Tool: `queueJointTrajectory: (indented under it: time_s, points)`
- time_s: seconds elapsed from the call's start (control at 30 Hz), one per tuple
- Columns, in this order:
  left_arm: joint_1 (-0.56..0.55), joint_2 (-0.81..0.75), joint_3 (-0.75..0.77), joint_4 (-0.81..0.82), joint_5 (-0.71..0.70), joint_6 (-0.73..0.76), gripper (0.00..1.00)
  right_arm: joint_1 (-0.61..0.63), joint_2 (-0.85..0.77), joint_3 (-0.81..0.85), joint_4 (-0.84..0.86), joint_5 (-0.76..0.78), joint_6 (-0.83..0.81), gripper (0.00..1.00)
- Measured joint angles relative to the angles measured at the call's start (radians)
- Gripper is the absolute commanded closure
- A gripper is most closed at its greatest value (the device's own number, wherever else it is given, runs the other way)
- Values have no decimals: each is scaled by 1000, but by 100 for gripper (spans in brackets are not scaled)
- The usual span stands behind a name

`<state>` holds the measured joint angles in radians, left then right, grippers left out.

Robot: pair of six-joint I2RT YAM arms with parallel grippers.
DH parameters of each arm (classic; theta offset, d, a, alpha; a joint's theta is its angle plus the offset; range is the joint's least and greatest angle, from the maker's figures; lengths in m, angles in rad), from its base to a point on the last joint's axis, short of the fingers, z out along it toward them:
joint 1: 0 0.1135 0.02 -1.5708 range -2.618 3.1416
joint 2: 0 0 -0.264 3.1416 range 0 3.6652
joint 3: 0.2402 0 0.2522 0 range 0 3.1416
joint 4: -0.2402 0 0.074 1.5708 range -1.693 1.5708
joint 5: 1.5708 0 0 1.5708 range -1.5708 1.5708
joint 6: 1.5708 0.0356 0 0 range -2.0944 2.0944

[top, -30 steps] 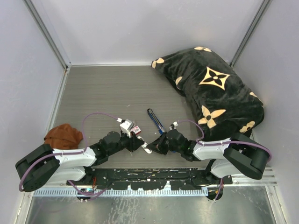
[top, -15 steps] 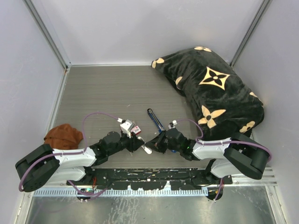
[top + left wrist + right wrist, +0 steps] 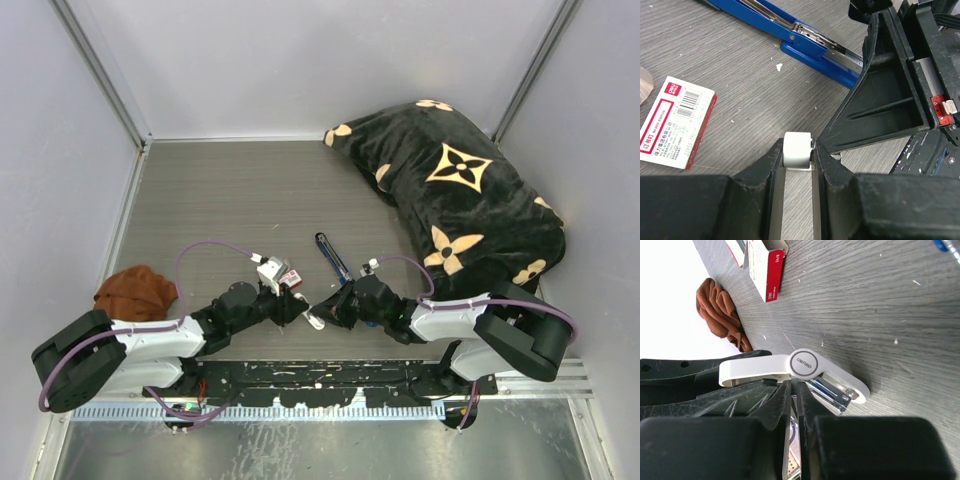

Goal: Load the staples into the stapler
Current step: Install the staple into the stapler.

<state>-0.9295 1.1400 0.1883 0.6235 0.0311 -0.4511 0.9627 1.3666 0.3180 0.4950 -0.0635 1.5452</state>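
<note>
The blue stapler (image 3: 332, 260) lies open on the grey table, its silver channel showing in the left wrist view (image 3: 805, 35). No block of staples shows in any view. My left gripper (image 3: 798, 152) is shut on one end of a small white oblong piece (image 3: 798, 145), which is held above the table (image 3: 314, 320). My right gripper (image 3: 796, 390) is shut, with only a thin slit between its jaws, and its tips sit right beside that white piece (image 3: 805, 365). One of its fingers (image 3: 875, 95) touches the piece from the right.
A red-and-white cardboard box (image 3: 290, 277) lies just left of the stapler, near the left gripper (image 3: 675, 122). A brown cloth (image 3: 135, 290) sits at the left edge. A black patterned blanket (image 3: 460, 190) fills the back right. Grey walls enclose the table.
My right gripper has crept a little to the left, up against the white piece held by the left gripper. The left arm, stapler and box have not moved.
</note>
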Motion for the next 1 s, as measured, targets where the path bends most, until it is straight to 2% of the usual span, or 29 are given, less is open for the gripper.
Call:
queueJointTrajectory:
  time_s: [1.0]
  points:
    - [0, -13, -4, -6, -2, -1, 100, 20, -39, -19, -70, 29, 34, 92]
